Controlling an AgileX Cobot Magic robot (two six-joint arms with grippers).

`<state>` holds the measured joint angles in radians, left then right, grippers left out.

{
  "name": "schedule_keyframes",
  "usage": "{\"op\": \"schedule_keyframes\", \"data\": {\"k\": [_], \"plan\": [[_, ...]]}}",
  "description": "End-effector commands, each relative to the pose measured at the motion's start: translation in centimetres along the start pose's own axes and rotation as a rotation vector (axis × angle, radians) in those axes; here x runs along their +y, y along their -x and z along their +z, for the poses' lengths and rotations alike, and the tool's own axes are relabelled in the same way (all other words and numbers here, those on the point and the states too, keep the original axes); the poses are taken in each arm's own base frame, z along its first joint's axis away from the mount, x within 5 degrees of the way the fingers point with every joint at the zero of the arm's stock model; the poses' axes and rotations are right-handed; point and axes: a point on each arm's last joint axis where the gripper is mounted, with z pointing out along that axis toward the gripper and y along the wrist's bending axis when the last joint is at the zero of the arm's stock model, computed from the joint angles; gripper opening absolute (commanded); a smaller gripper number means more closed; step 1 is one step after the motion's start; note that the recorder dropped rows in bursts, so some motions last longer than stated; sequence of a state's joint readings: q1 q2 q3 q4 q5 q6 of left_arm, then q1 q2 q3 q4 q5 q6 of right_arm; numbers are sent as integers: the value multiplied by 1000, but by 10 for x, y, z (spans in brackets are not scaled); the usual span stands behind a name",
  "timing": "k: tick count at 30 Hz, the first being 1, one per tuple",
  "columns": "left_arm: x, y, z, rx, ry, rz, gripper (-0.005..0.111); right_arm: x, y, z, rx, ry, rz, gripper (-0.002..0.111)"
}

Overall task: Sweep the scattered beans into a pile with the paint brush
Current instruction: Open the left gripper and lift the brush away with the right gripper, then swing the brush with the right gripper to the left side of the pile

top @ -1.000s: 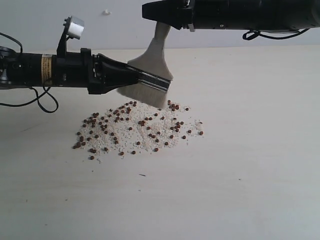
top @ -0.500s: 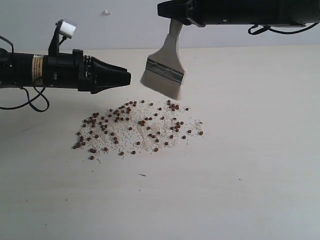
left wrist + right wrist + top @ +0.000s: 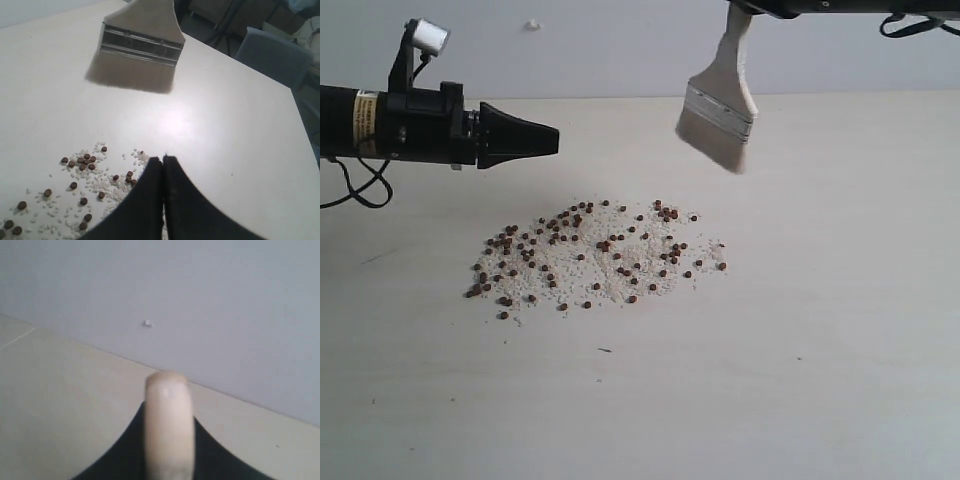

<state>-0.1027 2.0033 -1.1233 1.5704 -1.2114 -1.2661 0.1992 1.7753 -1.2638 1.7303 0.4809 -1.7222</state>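
Note:
Small reddish-brown beans (image 3: 592, 255) lie scattered with white grains across the middle of the pale table (image 3: 840, 330); some of these beans (image 3: 82, 162) show in the left wrist view. The paint brush (image 3: 720, 115) hangs in the air, bristles down, to the right of and beyond the scatter, its handle held at the top edge by my right gripper (image 3: 745, 8). The right wrist view shows the wooden handle end (image 3: 169, 425) between the black jaws. My left gripper (image 3: 552, 138) is shut and empty, hovering left of the brush. Its tips (image 3: 162, 159) meet, with the brush (image 3: 137, 47) ahead.
A grey wall (image 3: 590, 45) backs the table. Black cables (image 3: 360, 190) hang from the left arm. A blue-grey chair (image 3: 277, 55) stands beyond the table's edge in the left wrist view.
The left gripper let go of the brush, shut and drew back to the left. The right arm lifted the brush and carried it to the right, away from the beans.

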Motion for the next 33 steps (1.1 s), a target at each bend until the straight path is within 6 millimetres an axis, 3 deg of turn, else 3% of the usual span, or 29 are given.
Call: {"op": "schedule_keyframes", "data": {"k": [1,9,21,23,28,31,33], "plan": [[-14,1,-10,-24,8,-18,0,1,1,-27,3,-129,-6,0],[-56,1,-50,-201,128,-54,0,11,-11,-76,19,-285,34,0],[-156,-31,-82,-349,241,97,0,29,-37,-158,0,-511,22,0],[-176,-44,-88,-413,282,111,0,30,-47,-166,10,-538,40,0],[-204,-62,-95,-493,321,129,0,20,-66,-171,63,-664,102,0],[-218,-77,-98,-529,333,128,0,12,-65,-181,53,-800,84,0],[-231,-93,-100,-563,345,140,0,11,-56,-184,-55,-818,73,0]]}}
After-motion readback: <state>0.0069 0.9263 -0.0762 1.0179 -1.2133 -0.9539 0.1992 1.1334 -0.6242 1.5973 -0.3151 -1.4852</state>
